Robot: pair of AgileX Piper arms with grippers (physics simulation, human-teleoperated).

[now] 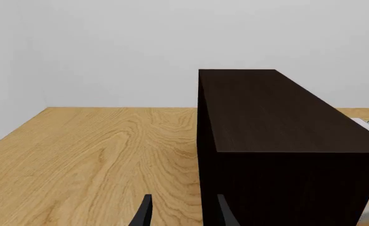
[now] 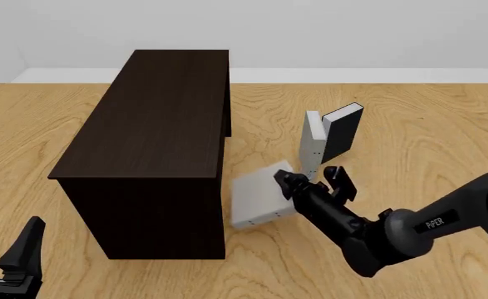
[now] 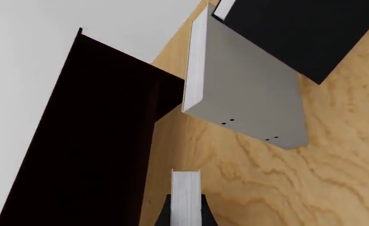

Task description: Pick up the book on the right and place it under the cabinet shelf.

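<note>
Right tool (image 2: pixel 315 180): clamped on the book (image 2: pixel 260 198), tilted low to slide under cabinet shelf (image 2: pixel 156 134).
Left tool (image 1: pixel 183 212): apart, idle.

A light oak-grain table (image 2: pixel 443 124) fills most of the front view. Along the top of the frame a plain pale grey wall (image 2: pixel 310 31) meets it at a white baseboard (image 2: pixel 377 75). Lighting is even and soft.

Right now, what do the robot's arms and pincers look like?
The right arm is dark grey and rounded like a tube, with white "PiPER" lettering on it. Its right pincer is black with two short chunky fingers. The left pincer has thin, pointed black fingers. No cables show.
</note>
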